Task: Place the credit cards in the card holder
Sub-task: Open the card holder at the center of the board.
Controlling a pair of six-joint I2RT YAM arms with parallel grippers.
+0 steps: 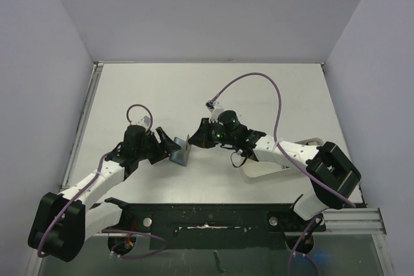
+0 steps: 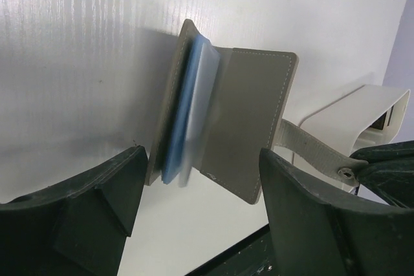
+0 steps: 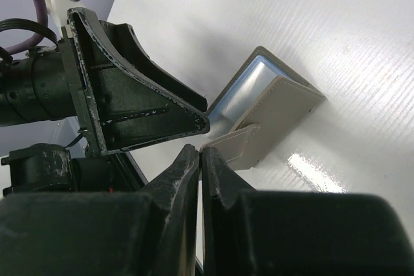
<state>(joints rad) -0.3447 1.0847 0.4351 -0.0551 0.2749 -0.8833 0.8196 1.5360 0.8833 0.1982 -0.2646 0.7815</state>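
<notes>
Wallet (image 2: 252, 121) hangs above the tabletop (image 1: 259, 95), half open like a book, blue lining and a clear pocket showing in the gap. It hangs over mid-table, between the two arms. The fold looks to point away from the left gripper (image 1: 167, 148), so the open side faces that arm.

Right gripper (image 3: 200, 153): jaws pressed together, pinching the wallet's strap (image 2: 310, 150) near the snap and pulling it out sideways. That looks to be what props the cover open.

Left gripper: jaws spread wide, nothing in them. The wallet lies straight ahead in line with the gap, its long edge running away from the jaws. The nearer jaw tip is just beside the back cover; can't tell if it touches.

Left arm is the free one and the nearer to the opening. No cards clearly visible in any view. A white tray (image 2: 349, 117) sits beyond the strap, mostly under the right arm; its contents are too hidden to tell.

My guess is the cards still have to be fetched, and they must go in along the wallet's long edge
</notes>
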